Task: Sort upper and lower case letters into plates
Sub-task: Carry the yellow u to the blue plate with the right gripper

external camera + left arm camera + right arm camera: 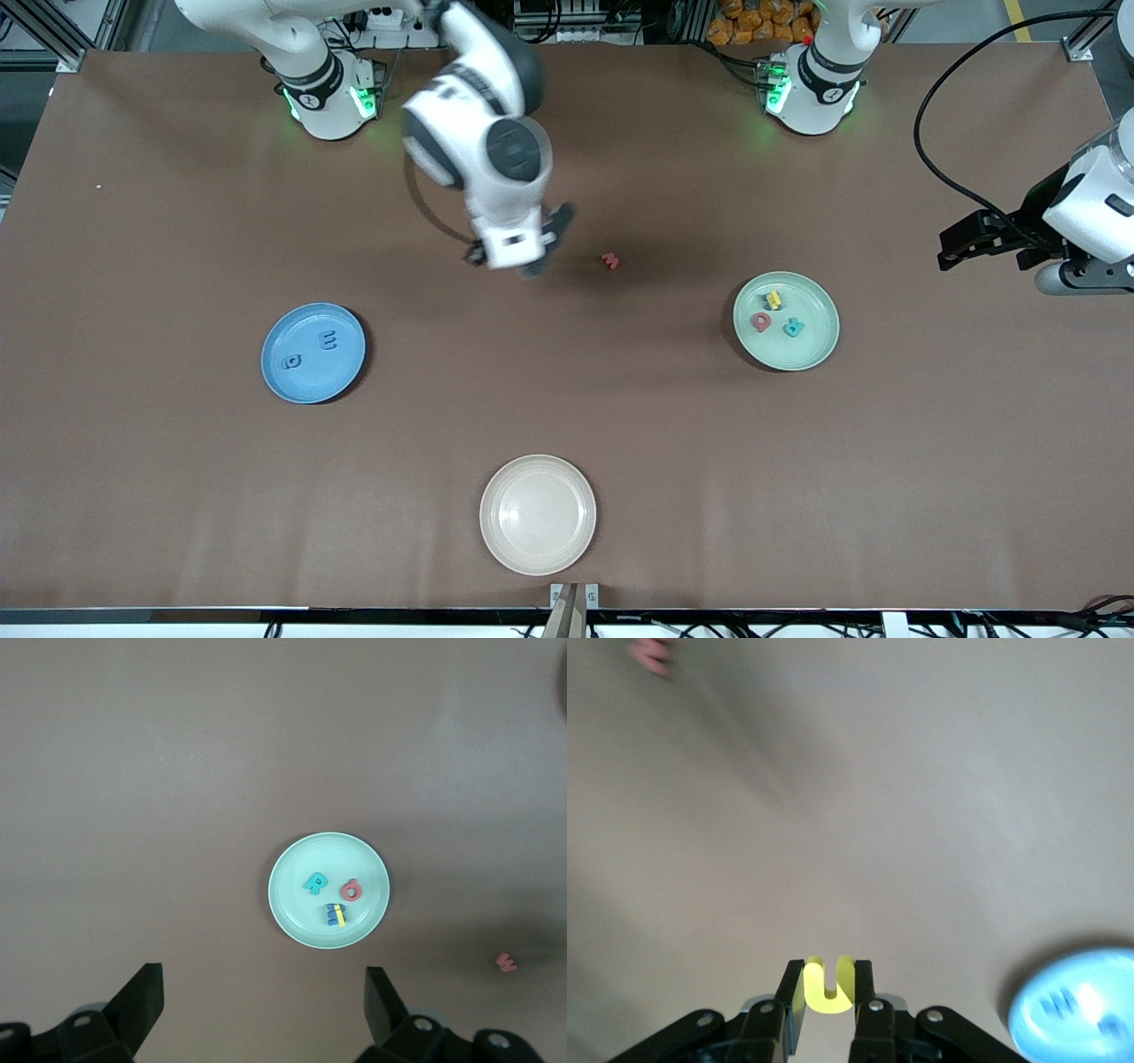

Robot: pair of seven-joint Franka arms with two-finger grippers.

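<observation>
R end effector [827,992] clamped shut mid-air, L end effector [263,1010] wide, waiting

Sitting toward the right arm's end of the desk [133,443]: one plate [313,353] holding two letters [310,350]. Lying toward the left arm's end: another plate [786,320] holding four letters [776,317]. Resting between them, farther from the camera: a lone letter [609,260]. Sitting nearest the camera: a third plate [538,514].

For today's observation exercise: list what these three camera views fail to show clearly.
- Front view: right gripper fingertips and its yellow letter are hidden under the wrist.
- Front view: two blue letters on the round blue plate are too faint to read.
- Right wrist view: small red letter is blurred, cut off by the edge.
</observation>
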